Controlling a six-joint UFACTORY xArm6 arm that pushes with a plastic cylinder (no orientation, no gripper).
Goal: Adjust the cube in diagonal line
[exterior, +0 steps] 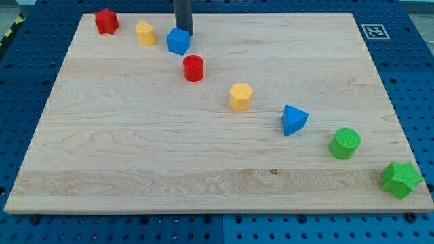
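A blue cube (178,41) sits near the view's top, left of centre, on the wooden board (135,156). My tip (184,34) stands right at the cube's upper right side, touching or nearly touching it. The cube lies in a diagonal row of blocks running from the view's top left to bottom right: a red star (106,21), a yellow block (145,32), the blue cube, a red cylinder (193,68), a yellow hexagonal block (240,97), a blue triangular block (293,120), a green cylinder (345,143) and a green star (401,179).
A black-and-white marker tag (374,31) is at the board's top right corner. Blue perforated table (420,81) surrounds the board. The green star sits close to the board's bottom right edge.
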